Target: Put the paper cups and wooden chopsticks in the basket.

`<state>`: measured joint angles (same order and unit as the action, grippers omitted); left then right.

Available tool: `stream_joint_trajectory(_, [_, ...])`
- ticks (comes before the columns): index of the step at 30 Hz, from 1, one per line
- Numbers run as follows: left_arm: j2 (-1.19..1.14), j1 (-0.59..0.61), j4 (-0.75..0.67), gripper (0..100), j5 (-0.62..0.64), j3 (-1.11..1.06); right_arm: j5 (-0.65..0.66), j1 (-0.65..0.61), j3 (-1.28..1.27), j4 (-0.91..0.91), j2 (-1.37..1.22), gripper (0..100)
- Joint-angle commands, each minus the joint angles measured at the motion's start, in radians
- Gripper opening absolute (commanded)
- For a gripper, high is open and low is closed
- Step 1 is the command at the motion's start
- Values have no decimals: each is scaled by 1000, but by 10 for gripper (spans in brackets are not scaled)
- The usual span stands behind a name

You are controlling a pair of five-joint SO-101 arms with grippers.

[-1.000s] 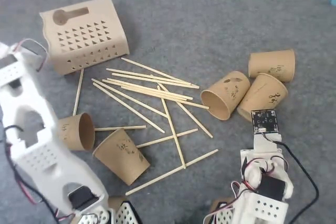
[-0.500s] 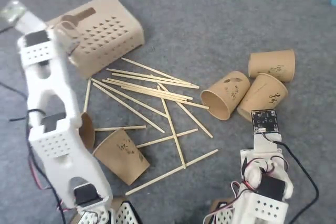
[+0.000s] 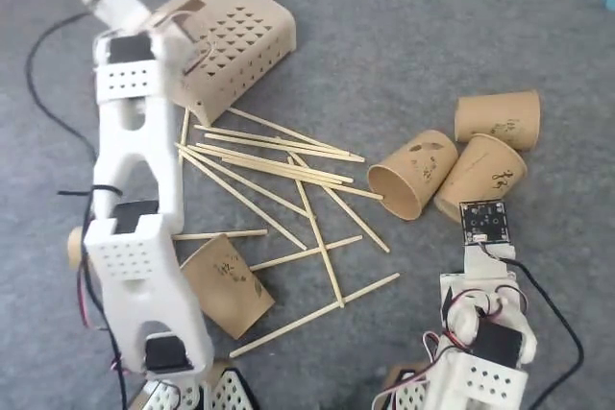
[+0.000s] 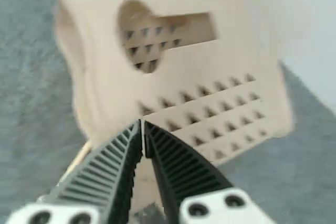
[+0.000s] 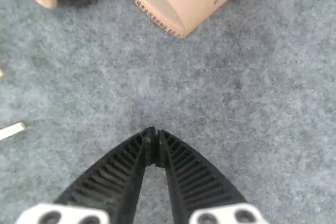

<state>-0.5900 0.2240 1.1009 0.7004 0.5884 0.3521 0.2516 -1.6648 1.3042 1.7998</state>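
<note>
Grey carpet [image 3: 404, 55]: chopsticks [image 3: 274, 153] strewn between basket [image 3: 240, 36] and paper cups [image 3: 413, 175].
Left gripper [image 4: 142, 125]: closed, empty, at basket.
Right gripper [image 5: 156, 132]: closed, empty.

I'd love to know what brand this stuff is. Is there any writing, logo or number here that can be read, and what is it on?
Paper cups: dark print on their sides, too small to read.
Basket: no text, only rows of triangular holes.
</note>
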Motion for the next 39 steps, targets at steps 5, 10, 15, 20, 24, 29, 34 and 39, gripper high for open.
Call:
stream_joint_trajectory(5, [9,-68,-87,16,5,188,9,12,17,-5,15,8])
stream_joint_trajectory(10, [29,-25,132,59,-48,214,9,13,17,-5,15,8])
stream_joint_trajectory(15, [25,68,281,161,-123,226,11,7,17,-5,15,8])
stream_joint_trajectory(20, [23,103,311,175,-184,171,11,7,17,-5,15,8])
stream_joint_trajectory(24, [32,100,245,176,-196,53,11,10,18,-4,15,8])
stream_joint_trajectory(29, [54,97,115,176,-184,-58,35,7,18,-1,15,8])
stream_joint_trajectory(34, [144,95,-92,177,-170,-294,54,7,18,-1,15,8])
stream_joint_trajectory(39, [371,54,-308,177,-170,-624,57,7,18,-1,15,8])
